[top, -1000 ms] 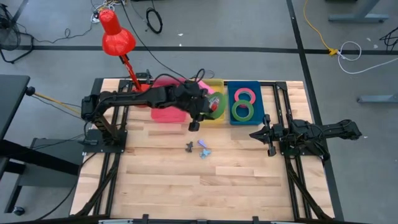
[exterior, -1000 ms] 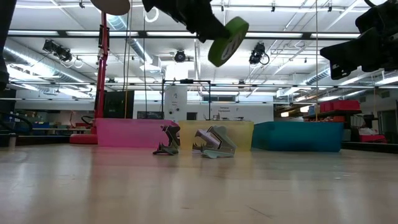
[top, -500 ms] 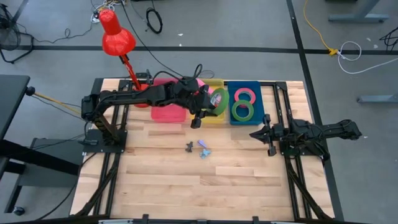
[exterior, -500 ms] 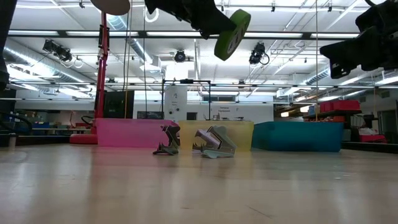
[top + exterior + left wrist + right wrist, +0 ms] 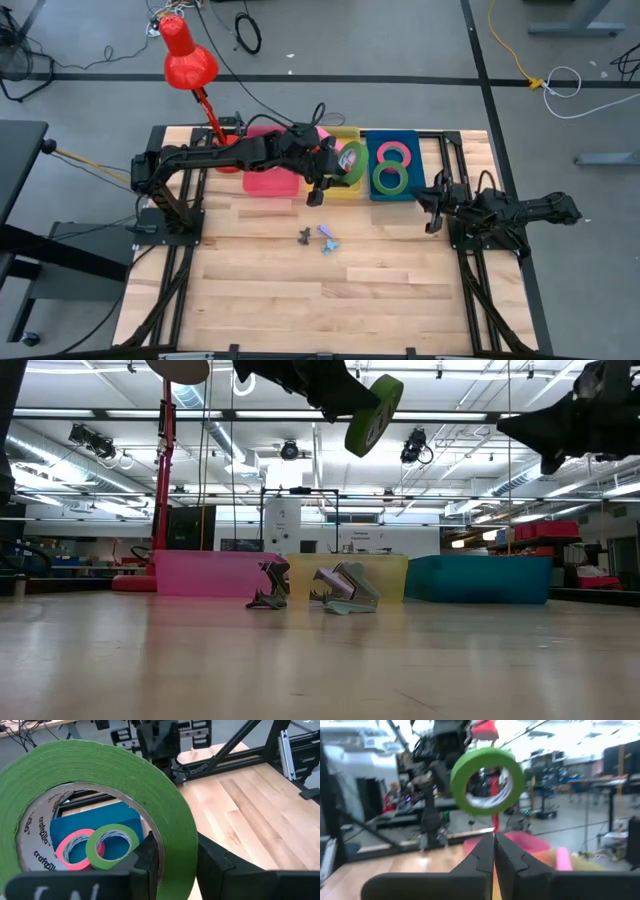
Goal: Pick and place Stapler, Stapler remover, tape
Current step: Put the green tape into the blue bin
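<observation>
Tape: one green roll (image 5: 349,163) is clamped in the left hand (image 5: 335,168), fingers pinching the roll's wall, one inside the hollow core and one outside. The low view shows this roll (image 5: 372,414) held tilted, well above the desk (image 5: 300,280). From above, the hand and its roll hang over the yellow bin (image 5: 352,133).

Beside the left hand, toward the right arm, stands the blue bin (image 5: 415,160). In it lie two more rolls: a pink roll (image 5: 393,152) and a second green roll (image 5: 389,179), touching or nearly so. The left wrist view confirms both through the held roll's core, pink (image 5: 70,851) and green (image 5: 111,845), lying flat in the blue bin (image 5: 90,820).

On the left hand's other side is the pink bin (image 5: 268,181), partly hidden by the arm. A red lamp (image 5: 188,58) stands beside it at the desk's far edge.

Three staple removers lie on the bare desk, nearer the front edge than the left hand: a dark one, a purple one and a bluish one (image 5: 327,238), just beside each other. In the low view they (image 5: 345,588) stand before the bins.

Right hand (image 5: 434,208) hangs above the desk near the blue bin's corner, holding nothing. Its fingers (image 5: 485,855) are pressed together, as the right wrist view shows.
</observation>
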Robot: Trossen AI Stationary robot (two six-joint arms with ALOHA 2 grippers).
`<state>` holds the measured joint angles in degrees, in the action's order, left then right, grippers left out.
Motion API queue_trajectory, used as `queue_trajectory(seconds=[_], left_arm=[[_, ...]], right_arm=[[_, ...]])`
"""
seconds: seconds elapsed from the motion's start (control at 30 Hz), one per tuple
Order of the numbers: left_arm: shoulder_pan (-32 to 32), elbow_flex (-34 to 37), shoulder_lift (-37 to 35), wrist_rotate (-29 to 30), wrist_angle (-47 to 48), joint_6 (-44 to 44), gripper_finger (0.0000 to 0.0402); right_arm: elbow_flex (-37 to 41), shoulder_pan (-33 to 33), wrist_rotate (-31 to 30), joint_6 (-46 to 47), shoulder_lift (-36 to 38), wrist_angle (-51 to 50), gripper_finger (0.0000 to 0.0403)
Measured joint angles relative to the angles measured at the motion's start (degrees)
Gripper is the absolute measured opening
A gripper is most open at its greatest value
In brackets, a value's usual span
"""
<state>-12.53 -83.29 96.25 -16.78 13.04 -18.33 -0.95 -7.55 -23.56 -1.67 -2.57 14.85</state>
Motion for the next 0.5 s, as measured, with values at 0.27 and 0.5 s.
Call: queue_trajectory(seconds=[0.27,0.5], left_arm=[[0.0,0.0,0.0,-0.02,-0.26,-0.02,0.0098],[0.0,-0.01,-0.01,-0.02,-2.65,-0.32,0.0098]], right_arm=[[-0.02,0.02,-6.87,-2.24,0.0,5.59,0.0021],[-0.02,0.02,-10.72,-2.22,0.0,6.81,0.0071]])
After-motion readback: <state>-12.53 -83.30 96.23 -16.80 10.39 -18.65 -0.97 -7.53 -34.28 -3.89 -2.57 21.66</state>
